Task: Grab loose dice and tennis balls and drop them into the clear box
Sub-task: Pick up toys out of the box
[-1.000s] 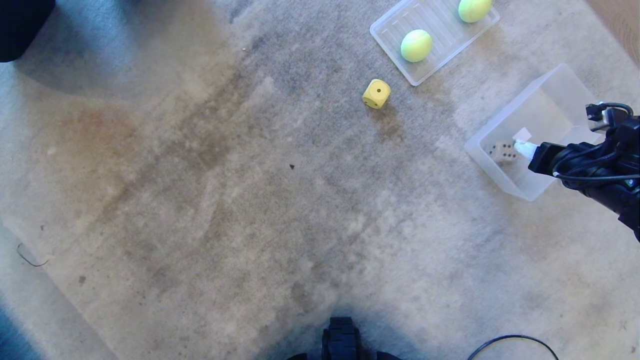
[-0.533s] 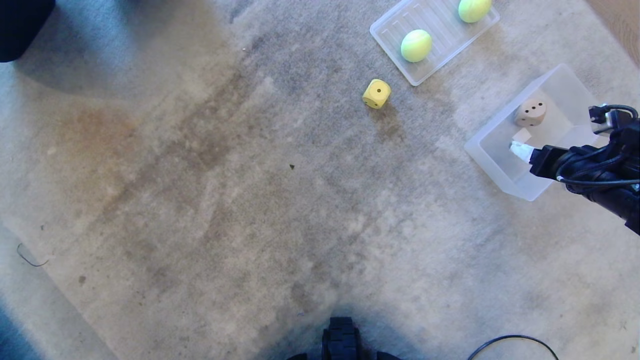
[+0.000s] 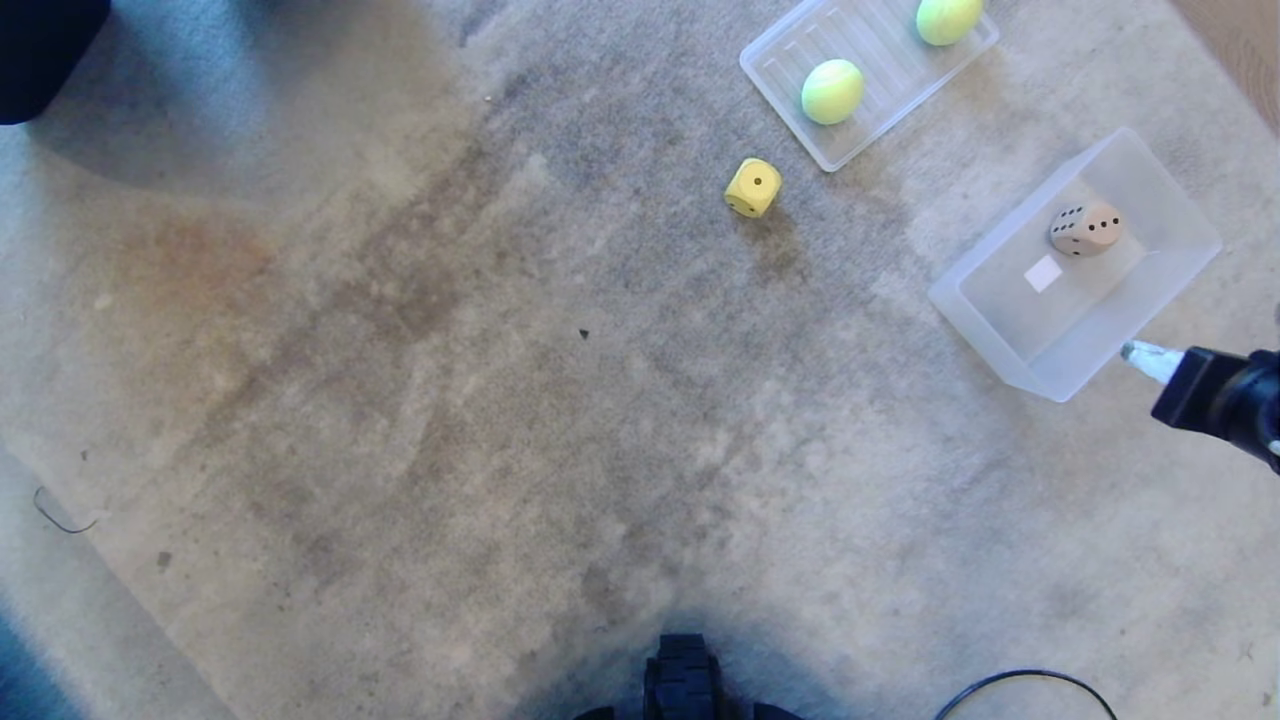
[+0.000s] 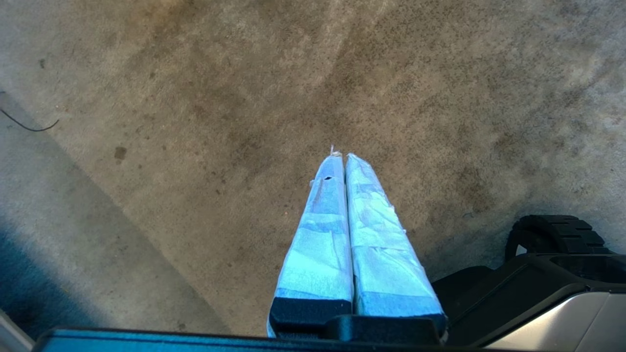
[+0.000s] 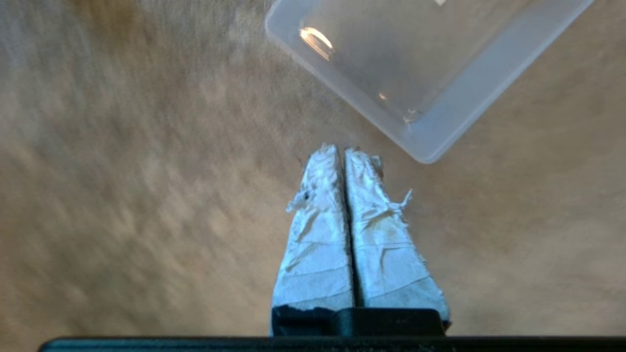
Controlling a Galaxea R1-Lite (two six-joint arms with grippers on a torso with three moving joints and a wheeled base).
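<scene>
The clear box [image 3: 985,262] stands on the carpet at the right, with a tan die [image 3: 1085,229] lying inside near its far end. A yellow die [image 3: 753,187] sits loose on the carpet to the box's left. Two tennis balls [image 3: 832,91] [image 3: 947,19] rest in a shallow ridged clear tray [image 3: 870,55] at the back. My right gripper [image 3: 1135,352] [image 5: 342,151] is shut and empty, just outside the box's near corner [image 5: 425,151]. My left gripper [image 4: 341,156] hangs shut and empty over bare carpet, out of the head view.
My base [image 3: 683,678] shows at the bottom edge, with a black cable [image 3: 1030,680] looping to its right. A dark object [image 3: 45,50] fills the far left corner. Stained carpet spreads between the base and the yellow die.
The tan die left my right gripper and rolled to the box's far end. The right gripper shut and drew back out of the box toward the near right.
</scene>
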